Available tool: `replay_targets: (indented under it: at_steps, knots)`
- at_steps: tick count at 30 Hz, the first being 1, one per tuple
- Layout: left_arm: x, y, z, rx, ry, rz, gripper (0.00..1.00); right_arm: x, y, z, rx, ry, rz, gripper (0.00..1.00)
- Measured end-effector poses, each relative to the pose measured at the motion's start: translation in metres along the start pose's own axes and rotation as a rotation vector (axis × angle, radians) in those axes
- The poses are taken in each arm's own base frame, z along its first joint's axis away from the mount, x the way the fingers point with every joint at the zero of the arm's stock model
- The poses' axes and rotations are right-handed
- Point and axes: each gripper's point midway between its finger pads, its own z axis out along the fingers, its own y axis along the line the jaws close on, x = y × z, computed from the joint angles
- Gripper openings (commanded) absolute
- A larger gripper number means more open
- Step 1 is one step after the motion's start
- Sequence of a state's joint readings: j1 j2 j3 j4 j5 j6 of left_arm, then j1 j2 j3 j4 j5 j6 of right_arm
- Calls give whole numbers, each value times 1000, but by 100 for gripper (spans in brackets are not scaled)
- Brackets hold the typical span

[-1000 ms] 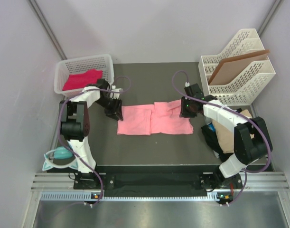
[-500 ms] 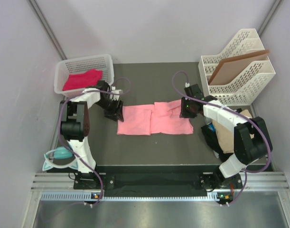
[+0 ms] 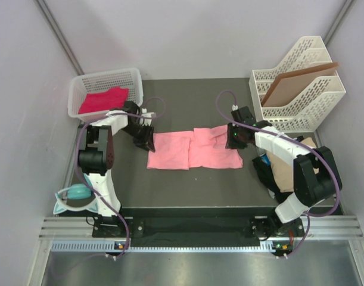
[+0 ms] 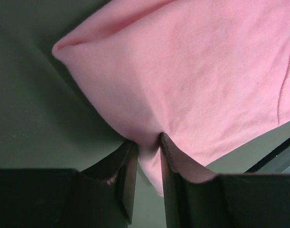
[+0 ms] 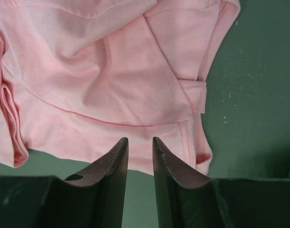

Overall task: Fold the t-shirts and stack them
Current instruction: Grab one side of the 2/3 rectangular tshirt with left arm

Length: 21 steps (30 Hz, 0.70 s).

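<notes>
Left gripper [image 4: 145, 141] has just closed, pinching the left edge of the pink shirt [image 3: 190, 150] at frame centre. Right gripper [image 5: 140, 142] sits narrow-jawed over the right edge, grip unclear. A fold looks ready to start.

Bare table [image 3: 187, 101] behind salmon pink t-shirt [image 3: 193, 152], white basket [image 3: 104, 80] far-left, file rack [image 3: 307, 104] far-right

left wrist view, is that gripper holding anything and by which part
Yes, the left gripper pinches the salmon pink t-shirt by a bunched bit of its edge.
</notes>
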<state>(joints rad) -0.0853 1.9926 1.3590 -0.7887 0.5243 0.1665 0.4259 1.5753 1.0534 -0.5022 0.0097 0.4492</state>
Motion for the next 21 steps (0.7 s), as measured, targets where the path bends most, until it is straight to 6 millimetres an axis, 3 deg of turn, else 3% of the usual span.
replay_targets:
  at_steps: [1, 2, 8, 13, 21]
  knots:
    - [0, -1, 1, 1, -1, 4, 21, 0, 0, 0, 0, 0, 0, 28]
    - [-1, -2, 2, 2, -1, 5, 0, 0, 0, 0, 0, 1, 0, 28]
    - [0, -3, 3, 11, -4, 3, 0, 0, 1, -1, -2, -1, -3, 28]
    - [2, 8, -9, 1, -19, -14, 0, -2, 2, -3, -6, -10, -3, 28]
    - [21, 72, -58, -102, -60, -121, 0, -4, 4, -7, -15, -21, -3, 28]
